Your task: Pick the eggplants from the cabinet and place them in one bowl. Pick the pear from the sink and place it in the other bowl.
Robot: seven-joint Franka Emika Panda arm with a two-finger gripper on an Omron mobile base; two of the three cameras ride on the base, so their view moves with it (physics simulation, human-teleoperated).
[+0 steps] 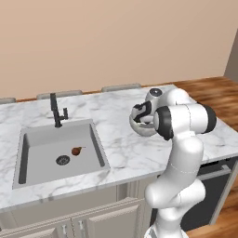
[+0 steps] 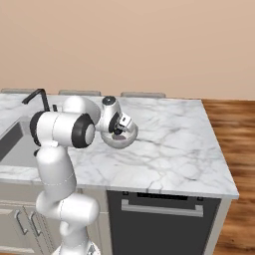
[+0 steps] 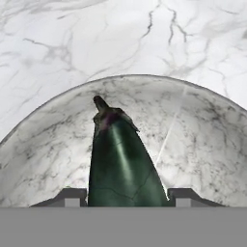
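Hand view puts our fingers [image 3: 123, 198] either side of the eggplant [image 3: 120, 164], narrow and barely apart from it, so we cannot tell if they grip; its long axis runs straight away from them, stem end forward, down into the bowl [image 3: 202, 144]. We judge the release is at hand. Our arm folds over the worktop [image 1: 116, 153], well right of the sink [image 1: 58, 153] and its pear [image 1: 76, 150].
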